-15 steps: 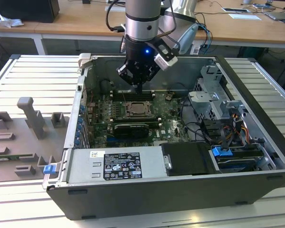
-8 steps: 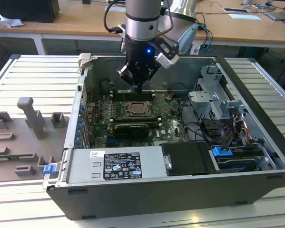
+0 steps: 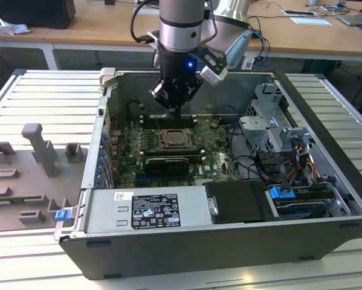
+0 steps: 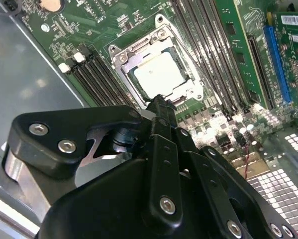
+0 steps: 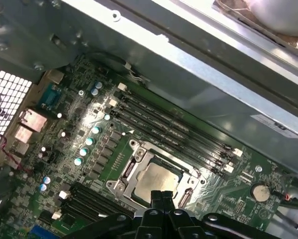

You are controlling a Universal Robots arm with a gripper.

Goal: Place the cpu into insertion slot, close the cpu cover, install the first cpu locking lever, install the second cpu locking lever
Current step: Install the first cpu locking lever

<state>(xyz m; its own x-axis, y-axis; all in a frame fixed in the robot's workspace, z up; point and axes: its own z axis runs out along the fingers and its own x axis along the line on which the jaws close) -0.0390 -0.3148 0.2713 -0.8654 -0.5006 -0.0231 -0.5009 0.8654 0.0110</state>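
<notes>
End effector [image 4: 160, 99] hovers near cpu [image 4: 161, 74]; open case [image 3: 168, 248] on slatted table [image 3: 42, 96].

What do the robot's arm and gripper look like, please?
The arm is a silver-grey cylinder with black cables looping beside it. The gripper is black, with a small blue light and silver screw heads on its linkage.

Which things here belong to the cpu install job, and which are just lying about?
Job: pale silver square cpu; shiny square metal cpu cover frame around it; black gripper over it.
Lying about: long black memory slots; round silver coin battery; grey blocks outside the case; blue latch.
</notes>
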